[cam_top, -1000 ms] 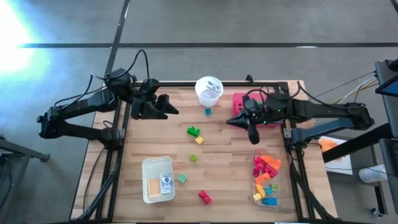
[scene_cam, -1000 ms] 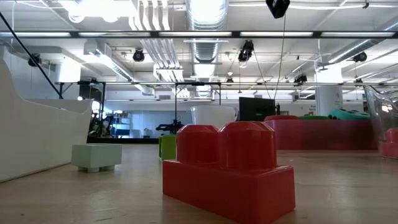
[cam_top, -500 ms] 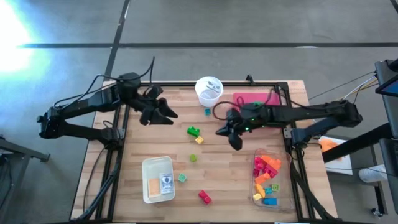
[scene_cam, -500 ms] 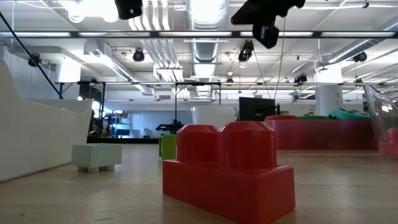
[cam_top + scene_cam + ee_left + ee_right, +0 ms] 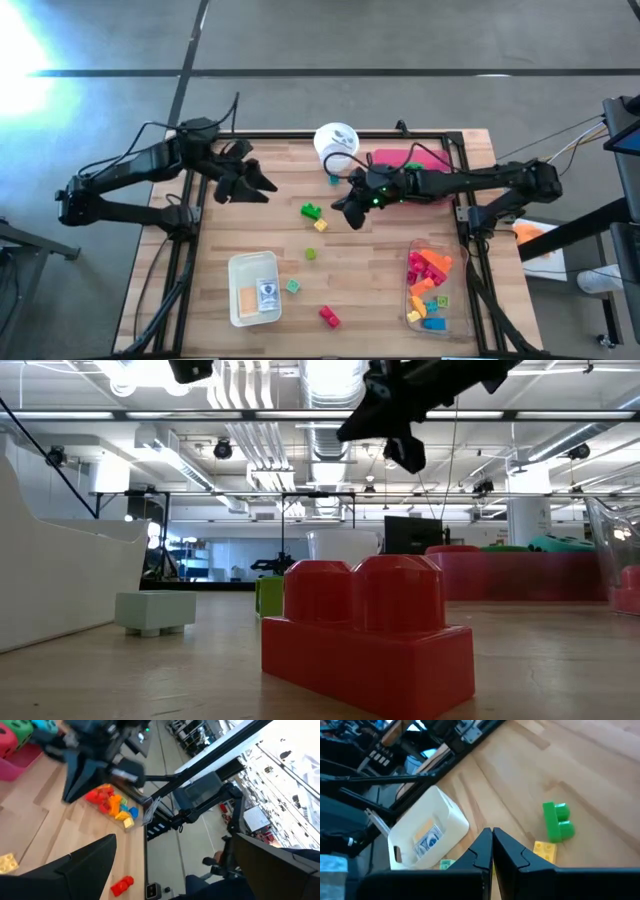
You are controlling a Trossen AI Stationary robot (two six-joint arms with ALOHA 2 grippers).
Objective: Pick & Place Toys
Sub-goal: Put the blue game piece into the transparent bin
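My right gripper (image 5: 349, 216) is shut and empty, above the table just right of a green brick (image 5: 312, 211) and a yellow brick (image 5: 320, 225). Both bricks lie flat on the wood and show ahead of its fingers in the right wrist view, green (image 5: 557, 821) and yellow (image 5: 544, 851). It hangs high in the low view (image 5: 400, 448). My left gripper (image 5: 256, 182) is open and empty over the far left of the table. A teal brick (image 5: 334, 179), two small green pieces (image 5: 311, 254) (image 5: 293, 286) and a red brick (image 5: 329, 317) lie loose; the red brick is close in the low view (image 5: 370, 635).
A white cup (image 5: 336, 140) stands at the far edge with a pink tray (image 5: 412, 162) to its right. A clear tray (image 5: 441, 300) holding several bricks lies near right. A white tray (image 5: 252, 268) with cards lies near left. Bare wood lies between the loose pieces.
My right gripper has swung from beside the pink tray toward the table's middle, and has come lower, ending beside the green and yellow bricks. The bricks have not moved.
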